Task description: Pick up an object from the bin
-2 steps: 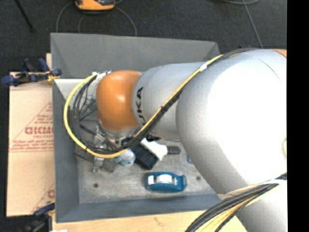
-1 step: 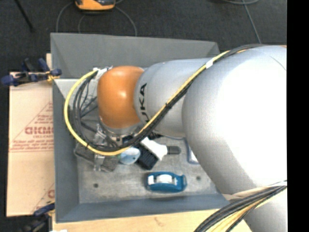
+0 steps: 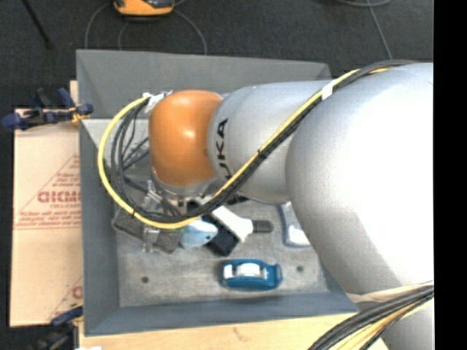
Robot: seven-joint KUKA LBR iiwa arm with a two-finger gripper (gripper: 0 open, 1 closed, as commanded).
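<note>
My gripper (image 3: 155,233) hangs low over the left part of the bin floor, under the orange wrist cover and its cables. Just right of it lies a pale blue and white thing (image 3: 197,235), close to or touching the gripper. A black block with a white top (image 3: 229,232) lies tilted beside that. A blue tape dispenser with a white window (image 3: 250,274) rests nearer the front wall, apart from the gripper.
The arm covers the back and right of the bin. A white and light blue flat piece (image 3: 294,231) peeks out under the arm at the right. Bare grey floor runs along the front left, by the left and front walls.
</note>
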